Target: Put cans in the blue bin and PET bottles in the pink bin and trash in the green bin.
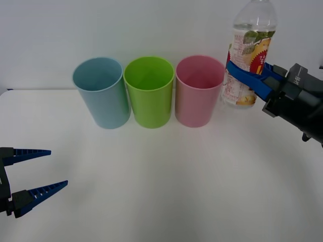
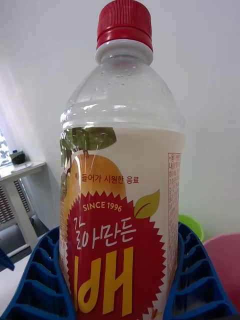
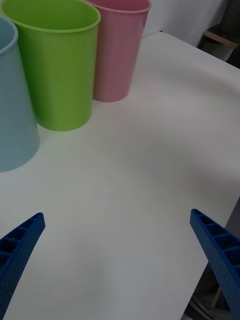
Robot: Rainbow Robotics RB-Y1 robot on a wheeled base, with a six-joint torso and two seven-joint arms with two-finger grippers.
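Nearest us, our left gripper point(image 1: 45, 176) waits well above the table point(image 1: 161, 181) with its fingers spread wide and nothing between them. Our right gripper point(image 1: 242, 74) is clamped round the label of the bottle point(image 1: 250, 55), which we hold upright in the air just right of the pink bin point(image 1: 198, 91), with the green bin point(image 1: 149, 92) and blue bin point(image 1: 102, 92) lined up beyond. We judge the bottle light, thin-walled and smooth, so the mid-body grip suits it.
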